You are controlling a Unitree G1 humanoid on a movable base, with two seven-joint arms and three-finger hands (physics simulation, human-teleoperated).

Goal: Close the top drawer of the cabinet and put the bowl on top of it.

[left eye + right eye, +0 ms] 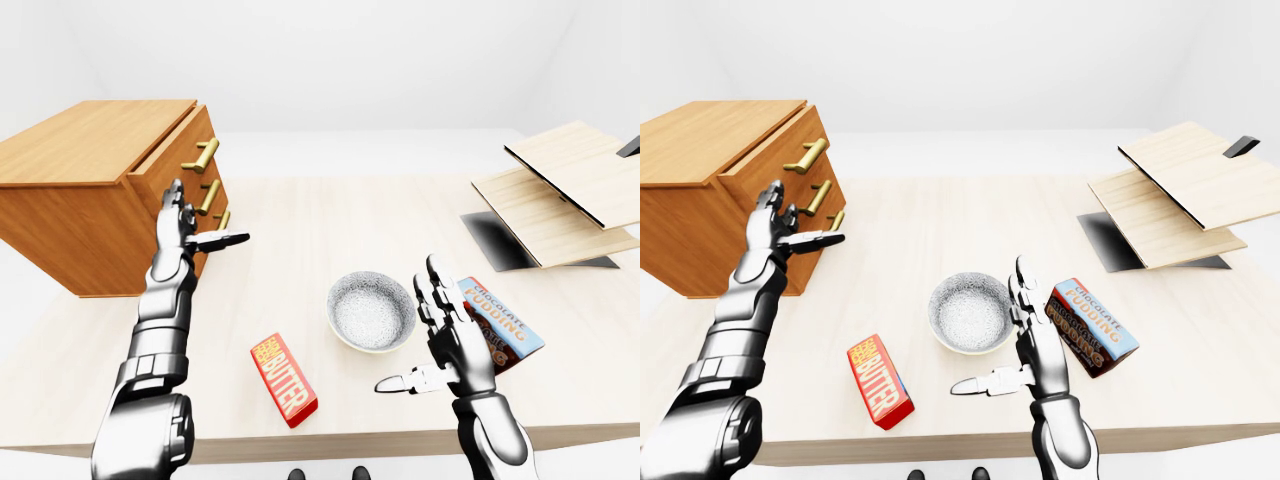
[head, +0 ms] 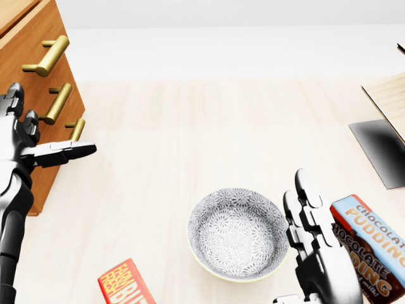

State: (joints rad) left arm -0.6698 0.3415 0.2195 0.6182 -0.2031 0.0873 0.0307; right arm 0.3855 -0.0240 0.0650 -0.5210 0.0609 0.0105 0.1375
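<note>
The wooden cabinet (image 1: 90,190) stands at the left of the table, with three brass handles on its face. Its top drawer (image 1: 188,148) sticks out a little from the cabinet face. My left hand (image 1: 205,218) is open with fingers spread, held in front of the cabinet's face by the lower drawer handles and touching nothing. The grey-patterned bowl (image 2: 237,234) sits upright on the table at bottom centre. My right hand (image 1: 428,342) is open right beside the bowl's right rim, palm toward it, holding nothing.
A red butter box (image 1: 284,378) lies left of the bowl near the table's lower edge. A chocolate pudding box (image 1: 502,322) lies just behind my right hand. Wooden boards (image 1: 560,185) and a dark mat (image 1: 500,242) lie at the right.
</note>
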